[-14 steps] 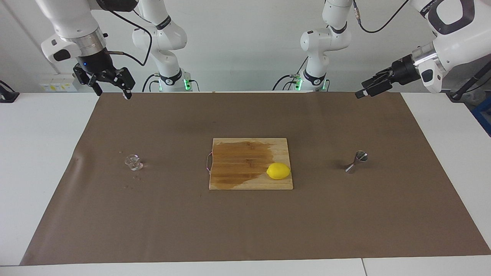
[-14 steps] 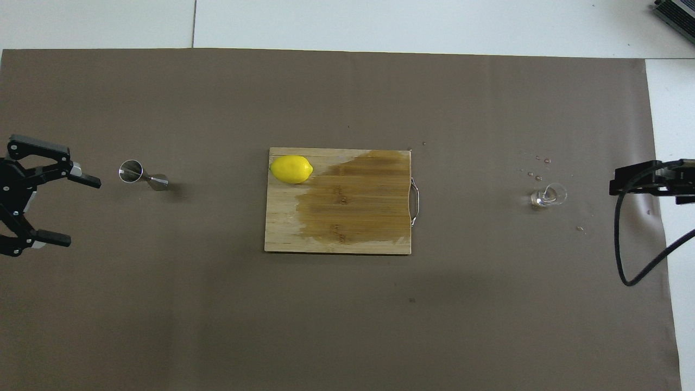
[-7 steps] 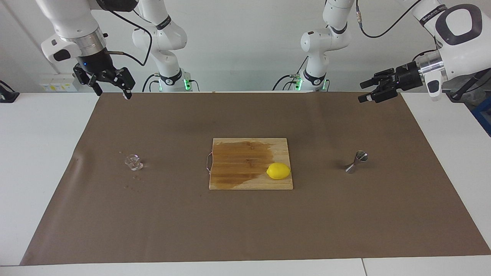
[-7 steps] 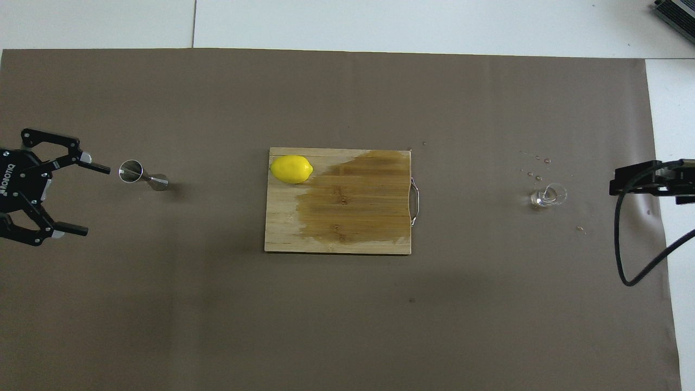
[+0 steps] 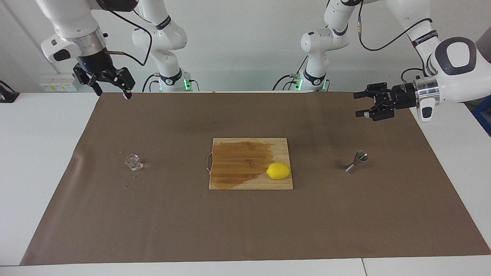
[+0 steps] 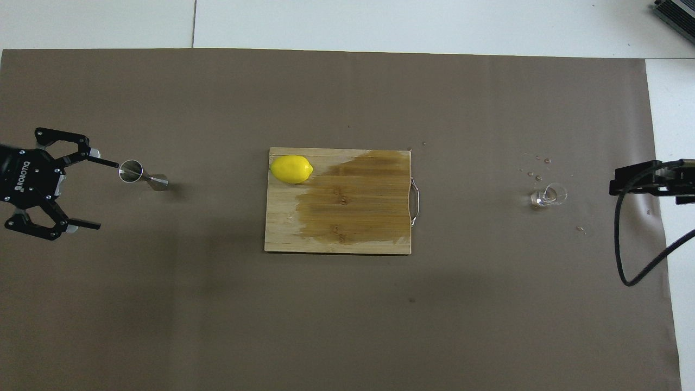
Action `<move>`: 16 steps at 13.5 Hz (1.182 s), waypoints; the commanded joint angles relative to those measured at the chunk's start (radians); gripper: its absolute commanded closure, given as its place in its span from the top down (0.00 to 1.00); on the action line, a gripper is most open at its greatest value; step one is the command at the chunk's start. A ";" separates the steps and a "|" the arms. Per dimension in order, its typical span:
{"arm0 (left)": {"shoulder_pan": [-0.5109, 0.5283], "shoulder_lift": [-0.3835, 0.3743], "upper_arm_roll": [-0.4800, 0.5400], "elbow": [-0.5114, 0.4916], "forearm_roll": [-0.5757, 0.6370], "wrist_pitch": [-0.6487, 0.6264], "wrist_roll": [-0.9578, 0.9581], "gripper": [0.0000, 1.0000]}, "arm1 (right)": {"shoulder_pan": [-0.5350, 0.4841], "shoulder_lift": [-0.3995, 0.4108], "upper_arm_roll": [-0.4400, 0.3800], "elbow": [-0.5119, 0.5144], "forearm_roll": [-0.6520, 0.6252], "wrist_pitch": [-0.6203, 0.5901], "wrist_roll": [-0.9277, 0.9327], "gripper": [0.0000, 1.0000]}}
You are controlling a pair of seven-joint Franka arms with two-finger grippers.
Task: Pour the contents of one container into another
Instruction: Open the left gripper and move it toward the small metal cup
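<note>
Tiny clear glass cup (image 5: 133,162) sits upright at the right arm's end of the tabletop (image 5: 46,153), light, slick, fragile, so pinch mid-wall gently; small hourglass-shaped steel jigger (image 5: 356,161) tips easily; left gripper (image 5: 361,103) and right gripper (image 5: 111,90) both spread, empty.

Clear glass cup (image 5: 133,161) upright toward right arm's end; steel jigger (image 5: 356,161) upright toward left arm's.
</note>
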 commanded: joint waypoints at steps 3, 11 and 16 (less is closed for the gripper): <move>0.046 0.022 -0.004 -0.051 -0.090 0.042 -0.044 1.00 | -0.002 -0.024 0.000 -0.023 0.005 -0.002 -0.018 1.00; 0.129 0.202 -0.009 -0.033 -0.232 0.039 -0.044 1.00 | -0.002 -0.024 0.000 -0.023 0.005 -0.002 -0.018 1.00; 0.128 0.249 -0.009 -0.033 -0.297 0.066 -0.041 1.00 | -0.002 -0.022 0.000 -0.023 0.005 -0.002 -0.018 1.00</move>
